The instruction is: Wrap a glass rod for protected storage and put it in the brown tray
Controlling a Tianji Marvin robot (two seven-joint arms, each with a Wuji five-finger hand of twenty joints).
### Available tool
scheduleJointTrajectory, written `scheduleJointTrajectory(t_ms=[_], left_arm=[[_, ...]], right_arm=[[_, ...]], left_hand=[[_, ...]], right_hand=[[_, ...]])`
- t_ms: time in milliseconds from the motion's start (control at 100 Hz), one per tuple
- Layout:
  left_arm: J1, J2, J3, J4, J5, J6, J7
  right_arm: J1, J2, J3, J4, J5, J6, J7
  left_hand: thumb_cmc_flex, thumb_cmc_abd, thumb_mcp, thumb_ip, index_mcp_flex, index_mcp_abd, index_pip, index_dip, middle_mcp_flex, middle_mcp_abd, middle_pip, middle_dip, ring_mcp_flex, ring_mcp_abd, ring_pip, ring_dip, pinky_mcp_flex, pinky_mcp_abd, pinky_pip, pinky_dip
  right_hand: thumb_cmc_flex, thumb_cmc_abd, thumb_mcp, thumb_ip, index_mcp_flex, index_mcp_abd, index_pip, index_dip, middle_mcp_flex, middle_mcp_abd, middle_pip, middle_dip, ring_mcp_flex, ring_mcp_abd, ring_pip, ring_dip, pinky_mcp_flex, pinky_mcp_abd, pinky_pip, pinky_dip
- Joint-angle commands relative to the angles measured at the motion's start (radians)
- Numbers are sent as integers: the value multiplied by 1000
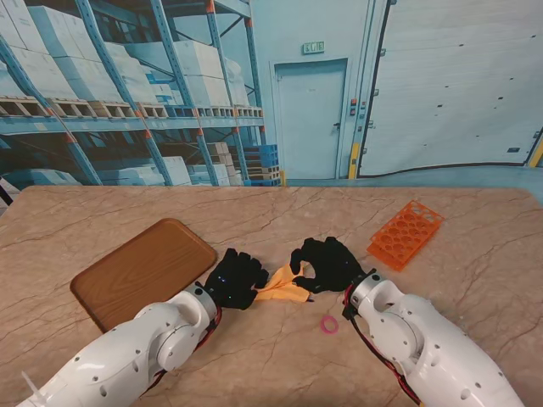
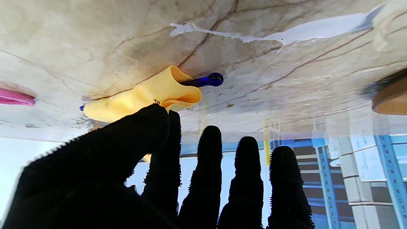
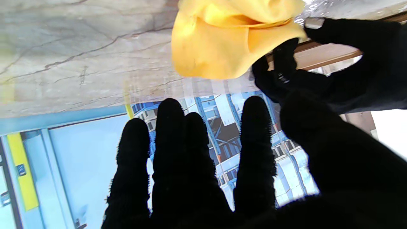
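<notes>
- Stand view: no brand or label reads clearly; a small green sign above the door in the printed warehouse backdrop is too small to make out. On the marble-patterned table [image 1: 475, 280] lies the yellow cloth [image 1: 282, 287], crumpled between the two black-gloved hands. The left hand [image 1: 235, 278] rests at the cloth's left end, the right hand [image 1: 327, 264] curls over its right end. The brown tray [image 1: 142, 270], a rounded wood-grain rectangle, lies to the left, apart from the cloth. An orange rack [image 1: 405, 233] with round holes lies to the right, and a pink ring [image 1: 329, 324] sits nearer to me, just beside the right forearm.
- Left wrist view: the cloth [image 2: 149, 93] is rolled into a loose tube around the glass rod [image 2: 203, 80], a dark blue stick whose rounded tip pokes out of one end. The left hand [image 2: 152, 178] is part open, with the cloth just beyond thumb and forefinger; the other fingers stand straight and apart.
- Right wrist view: the cloth [image 3: 229, 38] shows soft, smooth folds. The right hand [image 3: 254, 165] has fingers extended; whether its thumb grips the cloth I cannot tell. The rod is hidden here.
</notes>
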Motion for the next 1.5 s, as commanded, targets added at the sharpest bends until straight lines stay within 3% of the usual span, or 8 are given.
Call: scheduleJointTrajectory(t_ms=[0, 100, 240, 630, 870, 1000, 1110, 1490], left_arm=[[6, 4, 2, 0, 12, -11, 7], [4, 6, 5, 3, 22, -23, 14], [1, 5, 9, 6, 21, -26, 18], [-3, 5, 17, 11, 22, -25, 24], [-4, 3, 18, 13, 21, -26, 31], [-3, 3, 17, 14, 22, -27, 34], [-2, 4, 15, 13, 24, -26, 36], [6, 10, 3, 11, 56, -26, 52]], right_arm=[[-1, -4, 3, -3, 2, 21, 0], [12, -2, -2, 10, -5, 43, 9], [69, 4, -41, 70, -38, 46, 7], [231, -5, -190, 222, -10, 29, -11], [284, -5, -254, 259, 16, 20, 24], [289, -3, -265, 264, 15, 8, 31], [276, -3, -256, 252, 19, -16, 26], [183, 25, -171, 128, -34, -81, 113]], left_hand=[[21, -5, -12, -6, -21, -29, -1, 7, -13, -2, -13, -2, -19, -20, -14, -8, -16, -5, -15, -5], [22, -3, -17, -7, -23, -29, -1, 5, -14, -3, -12, -2, -19, -22, -15, -8, -16, -5, -15, -5], [23, -2, -19, -7, -22, -28, 1, 3, -15, -4, -11, -2, -20, -22, -14, -8, -16, -6, -16, -5], [22, -2, -20, -6, -23, -31, 2, 0, -15, -2, -11, -3, -20, -21, -15, -8, -17, -7, -18, -5], [23, -1, -21, -7, -23, -30, 2, -2, -14, -2, -11, -3, -21, -22, -15, -8, -16, -7, -19, -5], [23, 0, -22, -6, -23, -31, 2, -3, -15, -1, -11, -3, -21, -20, -15, -8, -17, -7, -19, -5], [22, 1, -23, -7, -24, -29, 1, -4, -15, -3, -11, -3, -21, -20, -15, -8, -17, -7, -19, -5], [12, -1, -34, -9, -30, 9, 6, -19, -15, -4, -6, -1, -20, -20, -11, -6, -15, -6, -17, -3]], right_hand=[[-50, 48, -25, 49, -54, 41, -79, 2, 6, 14, -16, -1, -4, 9, -20, 17, -2, 12, -14, 29], [-87, 53, -18, 87, -109, 91, -252, 97, -17, 16, -28, 2, -19, 6, -32, 17, -6, 6, -24, 41], [-77, -54, 23, 70, -215, 82, -331, 95, -79, 7, -43, 0, -47, -13, -57, 8, -17, -2, -37, 42], [-33, -76, 68, 56, -272, 21, -296, 110, -133, -11, -52, -12, -62, -42, -103, -18, -14, -28, -57, 49], [-25, -73, 91, 51, -109, -17, -239, 123, -119, -5, -51, -18, -58, -35, -101, -20, -11, -24, -59, 54], [61, -125, 90, -43, -32, -88, -45, -24, -78, -8, -52, -26, -39, -29, -96, -21, -1, -17, -60, 64], [122, -86, 97, -35, 98, -127, 46, -5, -25, -19, -48, -28, -18, -17, -89, -19, 8, -9, -55, 65], [131, -132, 154, -11, 155, -92, 51, 6, 4, -19, -59, -32, -23, 0, -107, -25, -3, 5, -61, 63]])
